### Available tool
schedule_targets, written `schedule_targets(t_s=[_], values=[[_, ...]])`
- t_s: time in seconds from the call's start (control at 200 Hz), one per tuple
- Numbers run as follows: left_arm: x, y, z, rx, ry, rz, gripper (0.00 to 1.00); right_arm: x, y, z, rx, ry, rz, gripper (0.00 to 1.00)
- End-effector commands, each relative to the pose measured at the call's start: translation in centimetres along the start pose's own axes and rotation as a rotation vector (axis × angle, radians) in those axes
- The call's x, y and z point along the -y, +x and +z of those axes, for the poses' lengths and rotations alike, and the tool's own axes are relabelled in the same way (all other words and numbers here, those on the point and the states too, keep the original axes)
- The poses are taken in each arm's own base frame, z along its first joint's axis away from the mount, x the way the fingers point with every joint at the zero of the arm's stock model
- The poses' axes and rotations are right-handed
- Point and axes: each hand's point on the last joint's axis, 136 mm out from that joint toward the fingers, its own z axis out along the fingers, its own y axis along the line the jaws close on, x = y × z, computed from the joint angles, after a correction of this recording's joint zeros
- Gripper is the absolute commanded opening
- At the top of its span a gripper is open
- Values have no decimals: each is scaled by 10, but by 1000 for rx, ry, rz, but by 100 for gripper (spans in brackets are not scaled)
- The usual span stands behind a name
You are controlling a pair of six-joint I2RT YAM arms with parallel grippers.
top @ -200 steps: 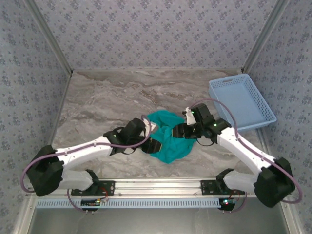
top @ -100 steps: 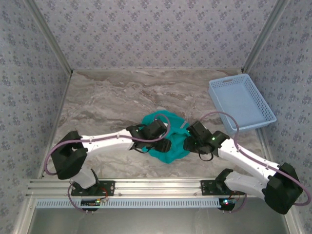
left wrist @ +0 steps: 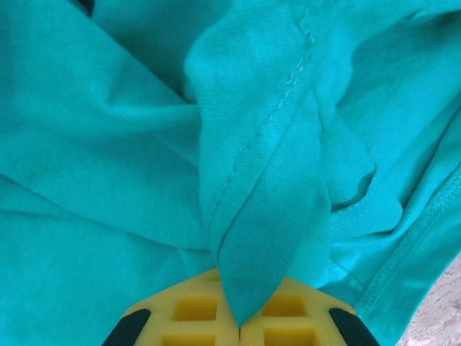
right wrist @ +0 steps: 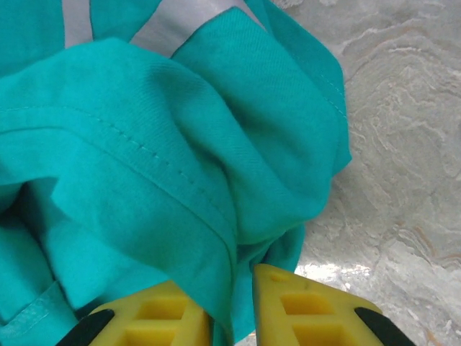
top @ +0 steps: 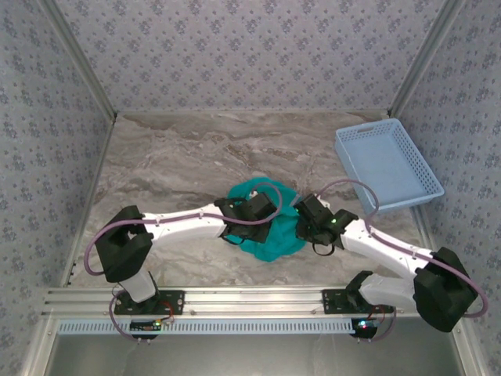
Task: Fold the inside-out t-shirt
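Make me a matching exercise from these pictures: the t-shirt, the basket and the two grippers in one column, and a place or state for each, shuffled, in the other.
Column one
1. t-shirt
2. basket
3. left gripper
4. right gripper

Column two
A. closed on a stitched hem, a narrow gap left
B. empty, at the far right of the table
C. shut tight on a ribbed fold
D. crumpled at the table's near middle

Pairs: 1-D, 2-B, 3-C, 4-A
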Motion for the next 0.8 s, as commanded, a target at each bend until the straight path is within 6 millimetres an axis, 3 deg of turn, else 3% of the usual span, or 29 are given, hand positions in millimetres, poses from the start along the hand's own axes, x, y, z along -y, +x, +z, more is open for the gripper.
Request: schedule_targets(t_s=[0.0, 0.1, 0.2, 0.355, 0.49, 0.56, 0.605, 0.71, 0.795], values=[[5, -12, -24, 43, 4, 17, 0, 3, -3, 4, 12, 30, -3, 13], [2, -26, -46, 90, -25, 47, 0, -1, -14, -10, 59, 21, -2, 3], [-4, -53, -78, 144, -48, 65, 0, -15, -38, -45, 138, -27, -32, 0], [-29, -128, -146, 315, -41, 7, 0, -47, -123, -119, 340, -68, -124, 0], [-52, -209, -230, 523, -67, 6, 0, -80, -214, -179, 468, -162, -128, 0], [-51, -242, -279, 636, -104, 59, 0, -96, -248, -211, 540, -158, -170, 0], [-48, -257, -303, 694, -134, 101, 0, -107, -267, -241, 611, -156, -198, 0], [-46, -276, -354, 819, -181, 138, 0, -124, -290, -298, 741, -145, -265, 0], [-34, -277, -389, 909, -201, 195, 0, -135, -288, -340, 831, -138, -332, 0]])
